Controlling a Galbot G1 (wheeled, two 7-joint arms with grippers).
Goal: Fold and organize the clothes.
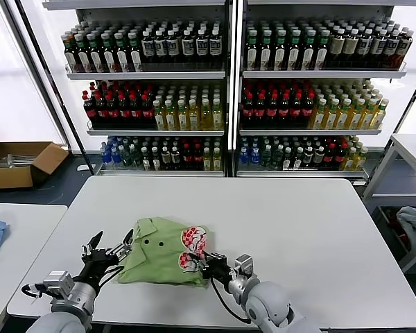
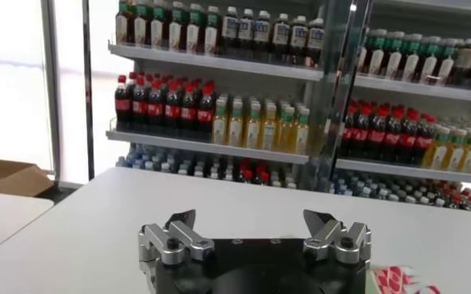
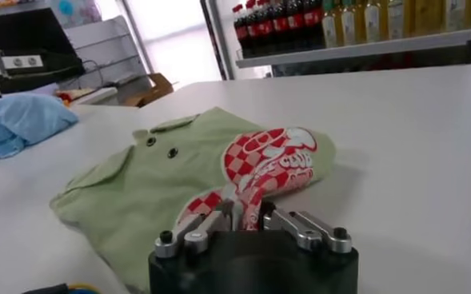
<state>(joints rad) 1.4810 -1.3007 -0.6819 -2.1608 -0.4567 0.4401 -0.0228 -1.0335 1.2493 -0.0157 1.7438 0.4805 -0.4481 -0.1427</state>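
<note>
From the head view, the light green soft polo shirt with collar, dark buttons and a red-and-white print [image 1: 159,251] lies as a compact bundle on the near part of the white worktop [image 1: 298,229]. The left gripper [image 1: 109,248] is just beside its left edge and the right gripper [image 1: 206,266] is at its right edge, by the print.

In the left wrist view, the left fingers [image 2: 181,232] stand wide apart and hold nothing.

In the right wrist view, the right fingers [image 3: 201,226] are almost together, pinching the printed edge of the shirt. I judge the folding mostly done; a last fold and tidying seem left.
</note>
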